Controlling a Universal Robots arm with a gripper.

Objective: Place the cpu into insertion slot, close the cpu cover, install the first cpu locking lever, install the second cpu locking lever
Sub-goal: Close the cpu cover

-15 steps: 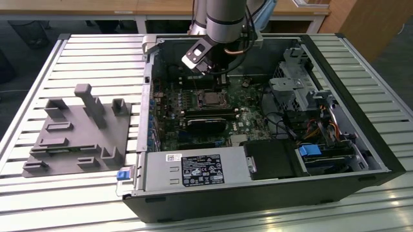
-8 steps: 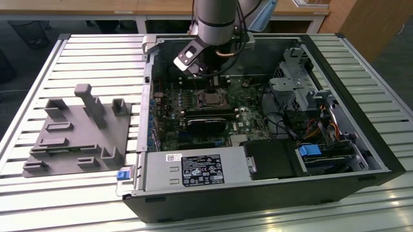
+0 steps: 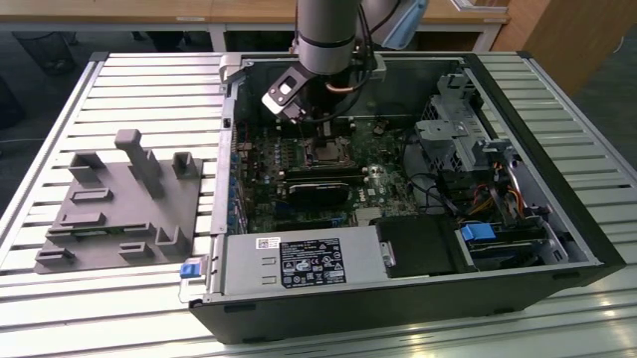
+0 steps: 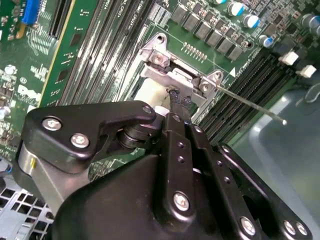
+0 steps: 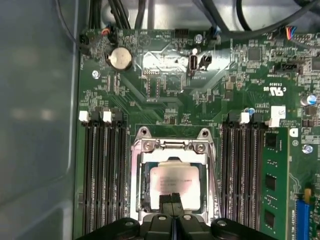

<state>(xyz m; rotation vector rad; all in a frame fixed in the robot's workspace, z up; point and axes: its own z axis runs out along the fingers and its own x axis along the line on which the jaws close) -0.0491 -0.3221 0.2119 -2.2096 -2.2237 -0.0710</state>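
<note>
The cpu (image 5: 175, 181), a silvery square chip, lies in the insertion slot (image 5: 141, 186) on the green board. The cpu cover (image 5: 172, 146), a silver frame, lies down around the chip. My gripper (image 5: 172, 199) is shut, with nothing seen between its fingers, and its tips rest at the chip's edge. In the second wrist view the black fingers (image 4: 176, 122) reach the cover (image 4: 167, 75). A thin locking lever (image 4: 250, 104) sticks out from the socket's corner. In the exterior view the gripper (image 3: 321, 138) hangs over the slot (image 3: 327, 154) inside the open computer case.
Long black RAM slots (image 5: 102, 170) (image 5: 245, 170) flank the socket on both sides. A black block (image 3: 318, 192) and cables (image 3: 448, 195) lie inside the case (image 3: 557, 224). A grey fixture (image 3: 119, 205) stands on the slatted table at the exterior view's left.
</note>
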